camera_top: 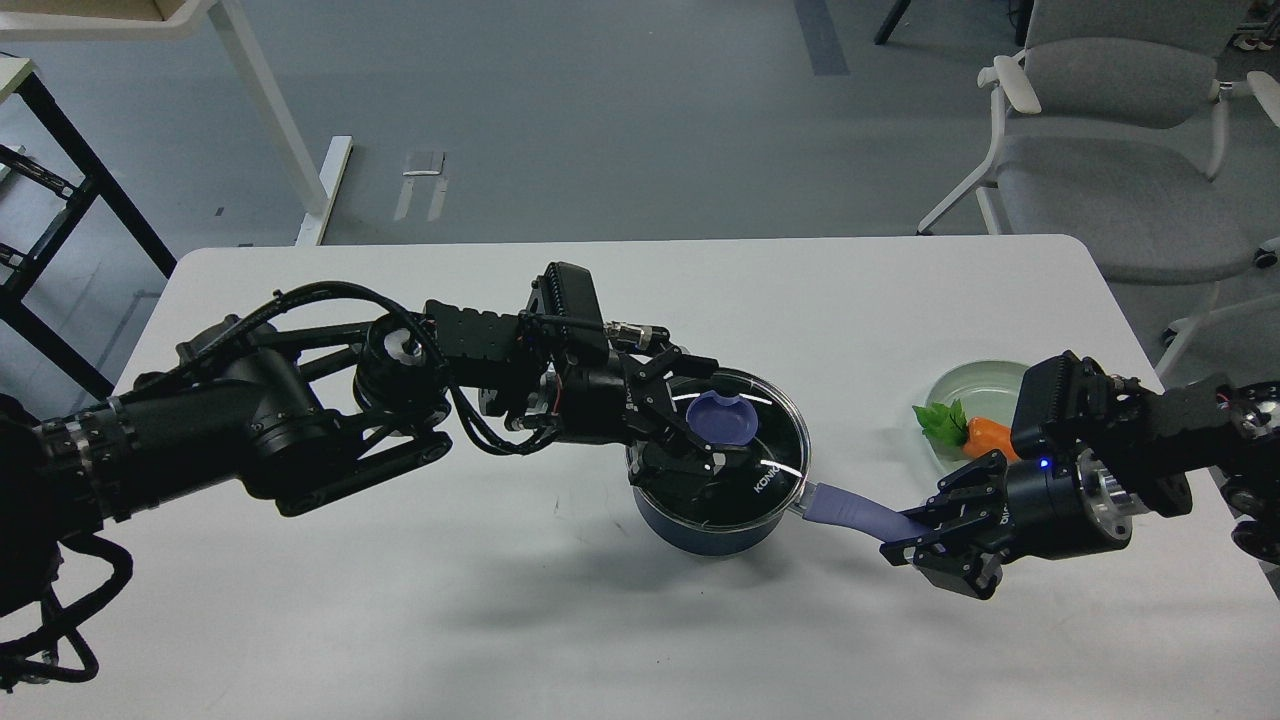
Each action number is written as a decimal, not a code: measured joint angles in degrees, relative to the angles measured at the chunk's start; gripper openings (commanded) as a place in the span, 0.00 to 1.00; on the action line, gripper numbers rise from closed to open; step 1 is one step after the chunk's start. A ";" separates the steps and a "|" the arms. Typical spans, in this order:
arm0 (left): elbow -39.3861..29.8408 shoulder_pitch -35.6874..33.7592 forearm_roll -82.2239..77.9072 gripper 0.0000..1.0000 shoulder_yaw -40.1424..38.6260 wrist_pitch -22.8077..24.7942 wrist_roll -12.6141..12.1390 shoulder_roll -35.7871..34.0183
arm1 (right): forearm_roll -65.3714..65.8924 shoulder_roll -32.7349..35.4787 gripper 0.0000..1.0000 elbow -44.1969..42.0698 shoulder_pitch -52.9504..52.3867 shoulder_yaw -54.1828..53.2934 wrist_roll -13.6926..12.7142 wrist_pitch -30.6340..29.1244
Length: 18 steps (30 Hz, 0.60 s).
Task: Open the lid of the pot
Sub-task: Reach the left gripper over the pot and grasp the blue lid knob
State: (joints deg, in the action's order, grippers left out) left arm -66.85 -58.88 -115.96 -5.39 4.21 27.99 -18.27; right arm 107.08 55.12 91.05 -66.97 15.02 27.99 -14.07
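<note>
A white table stands on a grey floor, one grey chair far right. One pot sits centre, its one lid on. One green plate holds a carrot. The left gripper spreads around the knob; the right gripper clamps the handle.

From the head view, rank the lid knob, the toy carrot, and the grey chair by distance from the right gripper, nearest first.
1. Toy carrot, on the plate just behind the right gripper.
2. Lid knob, on the pot to its left.
3. Grey chair, on the floor beyond the table.
</note>
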 measured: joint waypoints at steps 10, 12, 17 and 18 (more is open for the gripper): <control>1.66 0.51 -0.15 0.98 0.73 0.00 0.00 1.00 | -0.04 0.00 0.31 0.01 0.00 0.00 0.01 -0.06; 1.71 0.52 -0.20 0.96 0.73 0.00 0.00 1.05 | -0.04 0.02 0.31 0.00 0.00 0.00 0.01 -0.05; 1.72 0.52 -0.22 0.62 0.73 0.00 0.00 1.72 | -0.11 0.07 0.31 0.01 0.00 0.01 0.01 -0.05; 1.72 0.52 -0.23 0.56 0.73 0.00 0.00 1.76 | -0.11 0.08 0.31 0.01 -0.01 0.01 0.01 -0.05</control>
State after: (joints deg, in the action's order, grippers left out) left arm -65.13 -58.36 -116.19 -4.66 4.21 28.00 -16.51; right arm 106.98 55.20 91.06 -66.98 15.03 28.01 -14.12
